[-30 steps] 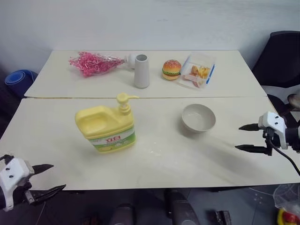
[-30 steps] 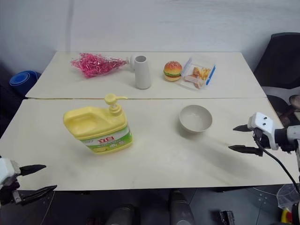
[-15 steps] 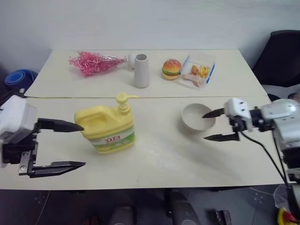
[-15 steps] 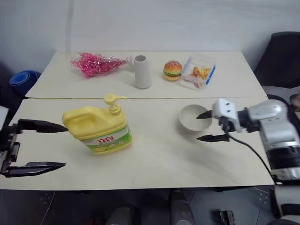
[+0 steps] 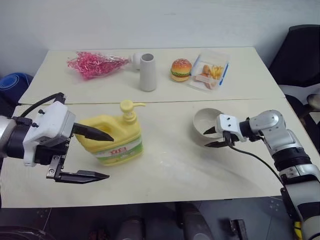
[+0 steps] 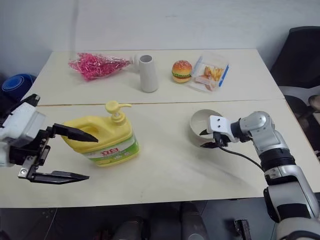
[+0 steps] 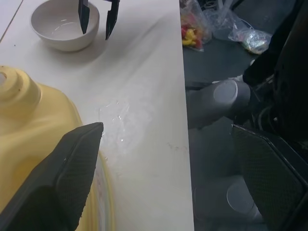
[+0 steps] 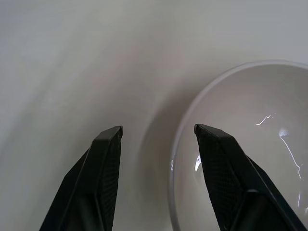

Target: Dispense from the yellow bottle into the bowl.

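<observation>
My spread right end effector point(image 5: 210, 138) straddles the rigid, light bowl point(image 5: 204, 121) rim; the heavy yellow bottle point(image 5: 114, 139) suits a handle grip.

Left gripper point(image 5: 97, 155) jaws wide apart; right gripper point(image 5: 212, 137) jaws parted

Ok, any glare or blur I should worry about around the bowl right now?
Right wrist view: small bright glints inside the bowl, its rim sharp between the right claw fingers. Left wrist view: the near left claw fingers and the yellow bottle look soft. Left eye view: soft shadow beside the bowl.
</observation>
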